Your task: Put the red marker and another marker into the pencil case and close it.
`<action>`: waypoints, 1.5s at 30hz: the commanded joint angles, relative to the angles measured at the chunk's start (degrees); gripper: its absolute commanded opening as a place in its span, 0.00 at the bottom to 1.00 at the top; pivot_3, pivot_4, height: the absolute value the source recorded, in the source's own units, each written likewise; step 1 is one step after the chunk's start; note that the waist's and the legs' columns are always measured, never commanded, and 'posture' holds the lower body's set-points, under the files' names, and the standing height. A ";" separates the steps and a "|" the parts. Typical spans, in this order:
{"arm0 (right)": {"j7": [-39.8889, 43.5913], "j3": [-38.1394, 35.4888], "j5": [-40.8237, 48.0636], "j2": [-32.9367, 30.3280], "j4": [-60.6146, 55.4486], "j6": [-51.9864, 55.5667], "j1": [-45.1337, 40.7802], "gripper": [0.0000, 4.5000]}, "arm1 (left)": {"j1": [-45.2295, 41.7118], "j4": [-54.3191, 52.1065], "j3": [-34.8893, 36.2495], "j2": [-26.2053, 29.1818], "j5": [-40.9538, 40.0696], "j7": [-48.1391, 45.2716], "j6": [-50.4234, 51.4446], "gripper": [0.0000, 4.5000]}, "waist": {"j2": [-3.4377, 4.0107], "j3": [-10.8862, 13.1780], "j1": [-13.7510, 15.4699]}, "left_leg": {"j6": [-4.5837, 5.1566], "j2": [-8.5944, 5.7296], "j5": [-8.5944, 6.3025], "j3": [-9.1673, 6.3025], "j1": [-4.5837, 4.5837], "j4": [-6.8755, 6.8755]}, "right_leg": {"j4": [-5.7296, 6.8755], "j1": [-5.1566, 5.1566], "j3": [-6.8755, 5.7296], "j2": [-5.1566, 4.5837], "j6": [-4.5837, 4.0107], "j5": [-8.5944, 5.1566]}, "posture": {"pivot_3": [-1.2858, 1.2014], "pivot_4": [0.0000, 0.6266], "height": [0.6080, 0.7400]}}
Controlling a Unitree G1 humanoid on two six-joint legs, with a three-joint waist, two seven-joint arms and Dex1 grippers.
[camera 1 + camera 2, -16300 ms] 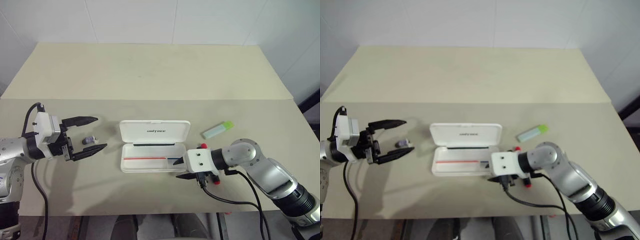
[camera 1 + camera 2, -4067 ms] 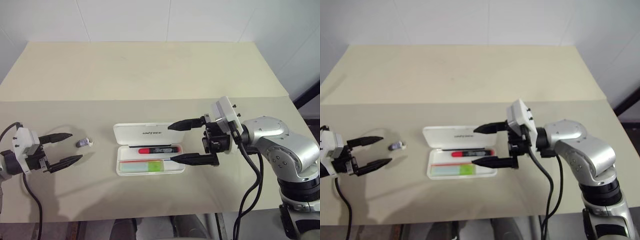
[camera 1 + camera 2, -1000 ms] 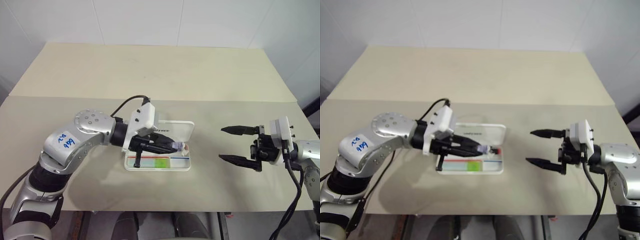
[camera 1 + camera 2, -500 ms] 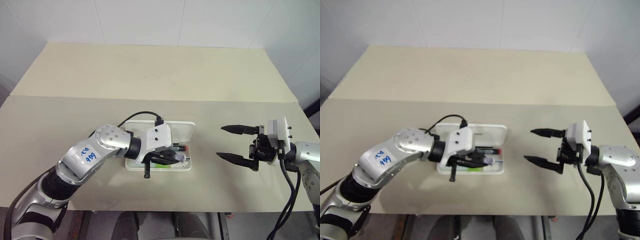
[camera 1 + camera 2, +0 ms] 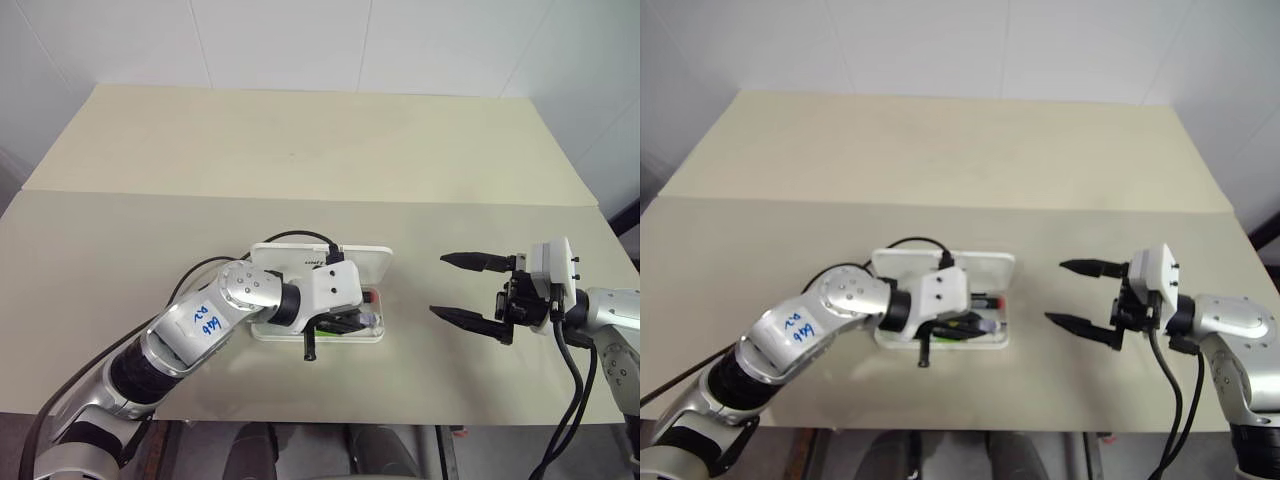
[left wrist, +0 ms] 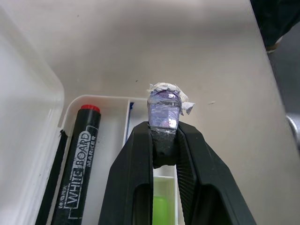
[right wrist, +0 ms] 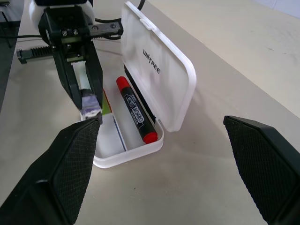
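Left gripper (image 6: 164,140) clamps small taped object (image 6: 164,105) over open pencil case (image 7: 161,77) | right gripper (image 5: 470,290) agape | risk: object dropped inside blocks lid

The pencil case (image 5: 372,262) lies open on the desk (image 5: 300,150), its lid (image 7: 159,65) standing up along the far side and walling off any approach from behind. The left claw (image 6: 165,140), pinched on a small purple taped object (image 6: 164,108), hangs over the tray at the case's right end and, with its arm, blocks the way in from the left and from above. Inside, the red marker (image 7: 135,108) fills the slot next to the lid and the green marker (image 6: 159,208) lies beside it. To the right of the case the desk is bare as far as the right claw (image 5: 470,290), which is spread wide and well apart from the case.
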 commanded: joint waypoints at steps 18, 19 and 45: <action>-0.75 -1.20 0.37 0.22 -0.81 -1.05 0.75 1.00 | 0.77 3.40 -0.57 -3.41 3.60 -2.07 -3.52 0.78 | 0.00 0.00 0.01 | 0.01 -0.01 0.00 0.00 0.00 0.00 | -0.01 0.00 0.01 -0.01 0.02 0.01 | 0.52 0.24 1.00; -0.75 -1.17 0.34 0.24 -0.75 -1.11 0.71 1.00 | 0.76 3.49 -0.60 -3.58 3.67 -2.07 -3.49 0.85 | 0.00 0.00 0.03 | 0.01 -0.01 0.00 0.00 0.00 0.00 | -0.01 0.00 0.01 -0.01 0.02 0.01 | 0.52 0.24 1.00; 2.77 0.38 -0.74 0.58 4.81 -3.87 -4.04 1.00 | 3.32 3.28 32.64 -4.54 -18.88 -13.75 -17.82 0.99 | 0.01 0.00 -0.16 | 0.05 -0.02 0.01 0.01 0.01 0.06 | -0.04 0.06 0.00 -0.04 0.12 0.07 | 0.52 0.24 1.00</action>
